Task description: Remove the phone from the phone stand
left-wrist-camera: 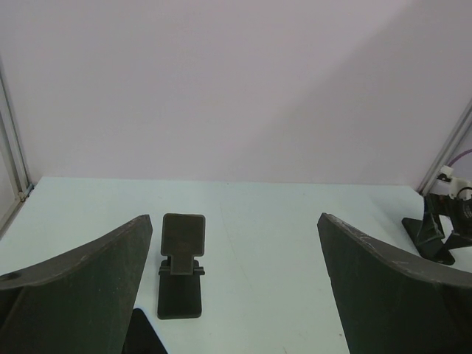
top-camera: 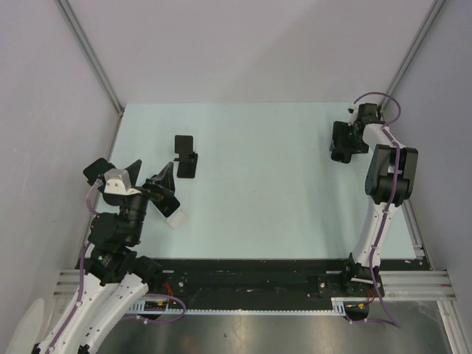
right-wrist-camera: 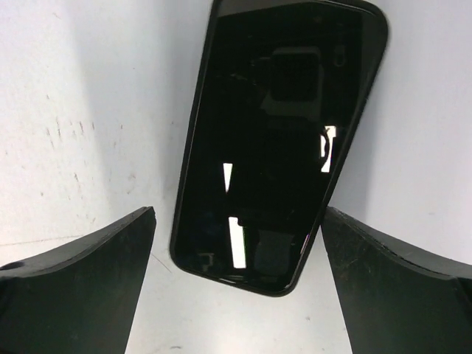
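Note:
The black phone (right-wrist-camera: 280, 133) lies flat on the pale table with its screen up, in the right wrist view. My right gripper (right-wrist-camera: 240, 221) hovers over its near end, open, with a finger on each side and neither touching it. From above, the right gripper (top-camera: 345, 141) sits at the far right of the table and hides part of the phone. The black phone stand (top-camera: 186, 156) stands left of centre with nothing on it, and in the left wrist view the stand (left-wrist-camera: 181, 265) shows a bare backplate. My left gripper (top-camera: 166, 193) is open high above the table, holding nothing.
Grey walls enclose the table (top-camera: 265, 192) at the back and on both sides. The right arm (left-wrist-camera: 442, 228) shows at the far right of the left wrist view. A black rail (top-camera: 251, 276) with both arm bases runs along the near edge.

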{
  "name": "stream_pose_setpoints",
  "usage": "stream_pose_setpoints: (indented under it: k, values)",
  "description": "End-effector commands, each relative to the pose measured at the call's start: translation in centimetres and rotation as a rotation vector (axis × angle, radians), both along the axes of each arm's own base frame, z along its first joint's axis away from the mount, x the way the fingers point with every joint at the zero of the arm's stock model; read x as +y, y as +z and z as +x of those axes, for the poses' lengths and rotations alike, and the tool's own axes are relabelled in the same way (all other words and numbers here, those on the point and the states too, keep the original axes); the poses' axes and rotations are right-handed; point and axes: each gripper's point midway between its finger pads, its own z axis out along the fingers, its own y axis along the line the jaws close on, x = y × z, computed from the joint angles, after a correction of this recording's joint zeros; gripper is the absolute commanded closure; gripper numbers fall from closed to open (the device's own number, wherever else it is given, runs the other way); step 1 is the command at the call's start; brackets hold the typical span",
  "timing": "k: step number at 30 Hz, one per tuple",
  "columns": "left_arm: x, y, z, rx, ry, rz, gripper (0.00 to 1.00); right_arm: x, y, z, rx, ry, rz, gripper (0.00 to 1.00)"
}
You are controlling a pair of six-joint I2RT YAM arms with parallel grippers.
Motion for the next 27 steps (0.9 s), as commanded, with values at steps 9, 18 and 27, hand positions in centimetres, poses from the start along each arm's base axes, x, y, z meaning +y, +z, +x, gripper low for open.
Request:
stream_pose_setpoints:
  k: [9,18,27]
  values:
    - [-0.1,0.6,-0.2,-0.035,-0.006,0.024,0.00,-2.4,-2.6,-0.9,0.125,-0.023,-0.229,0.27]
    - [-0.2,0.4,0.0,-0.028,-0.005,0.036,0.00,-4.7,-2.4,-1.8,0.095,0.082,-0.194,0.32]
    - [-0.3,0.0,0.3,-0.018,-0.005,0.057,0.00,-8.1,-2.4,-1.4,0.086,0.249,-0.305,0.30]
